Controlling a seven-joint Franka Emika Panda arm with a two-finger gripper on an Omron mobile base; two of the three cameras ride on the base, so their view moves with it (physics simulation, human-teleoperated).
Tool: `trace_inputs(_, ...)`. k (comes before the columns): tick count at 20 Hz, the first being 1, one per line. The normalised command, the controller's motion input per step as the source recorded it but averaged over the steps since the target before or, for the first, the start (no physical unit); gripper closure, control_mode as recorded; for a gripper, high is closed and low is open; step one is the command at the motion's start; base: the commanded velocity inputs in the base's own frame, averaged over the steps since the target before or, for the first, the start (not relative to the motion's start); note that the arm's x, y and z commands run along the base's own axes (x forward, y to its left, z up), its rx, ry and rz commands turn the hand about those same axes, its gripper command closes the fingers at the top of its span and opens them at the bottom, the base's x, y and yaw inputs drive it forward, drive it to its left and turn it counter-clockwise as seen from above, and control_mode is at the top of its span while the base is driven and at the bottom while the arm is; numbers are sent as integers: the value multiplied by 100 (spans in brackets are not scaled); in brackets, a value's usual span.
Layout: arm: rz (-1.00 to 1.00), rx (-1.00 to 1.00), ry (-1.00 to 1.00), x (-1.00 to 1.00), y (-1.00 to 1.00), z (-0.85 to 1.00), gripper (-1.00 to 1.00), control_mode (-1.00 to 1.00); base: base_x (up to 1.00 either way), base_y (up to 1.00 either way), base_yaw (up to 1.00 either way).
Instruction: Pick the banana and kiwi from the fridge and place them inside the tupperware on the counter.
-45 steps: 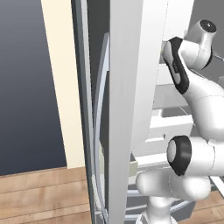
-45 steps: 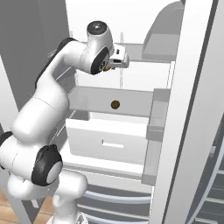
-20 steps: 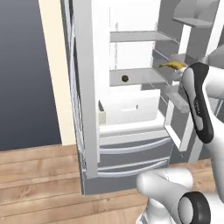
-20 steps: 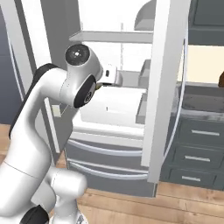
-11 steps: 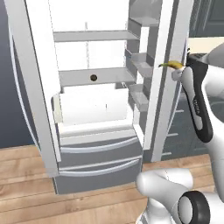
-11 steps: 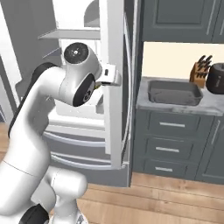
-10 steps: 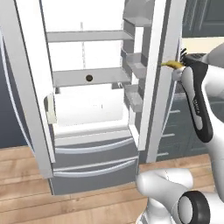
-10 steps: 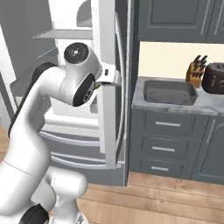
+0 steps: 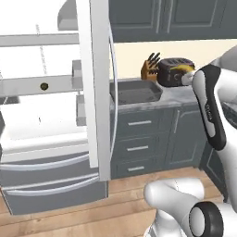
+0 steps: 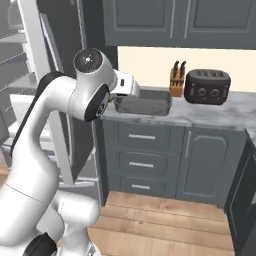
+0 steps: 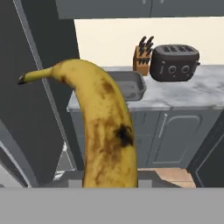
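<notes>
My gripper (image 10: 119, 96) is shut on the banana (image 11: 106, 136), a yellow fruit with brown spots that rises large through the middle of the hand view. Its yellow end (image 9: 184, 68) also peeks out beside my forearm, in front of the toaster. The tupperware (image 9: 136, 91), a shallow dark grey basin (image 11: 131, 85), sits on the marbled counter (image 11: 183, 95) just past the fridge (image 9: 41, 115). My hand hangs in the air short of the tupperware (image 10: 145, 102). The kiwi (image 9: 44, 86) lies on a shelf inside the open fridge.
A black toaster (image 10: 207, 86) and a knife block (image 10: 176, 79) stand on the counter to the right of the tupperware. The open fridge door (image 9: 99, 92) juts out between the fridge interior and the counter. Dark grey drawers (image 10: 142, 150) run below.
The base has swung right, so the views have shifted from the fridge interior to the counter. The banana stays held in the shut gripper and has travelled with it.
</notes>
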Motion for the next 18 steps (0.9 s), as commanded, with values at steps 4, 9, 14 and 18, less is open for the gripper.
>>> trace_inputs(4,0,0,0,0,0,0,100,100,44,-89,0)
trace_inputs(9,0,0,0,0,0,0,100,100,92,-44,0)
trace_inputs(14,0,0,0,0,0,0,100,100,100,-8,1)
trace_inputs(18,0,0,0,0,0,0,100,100,98,0,2)
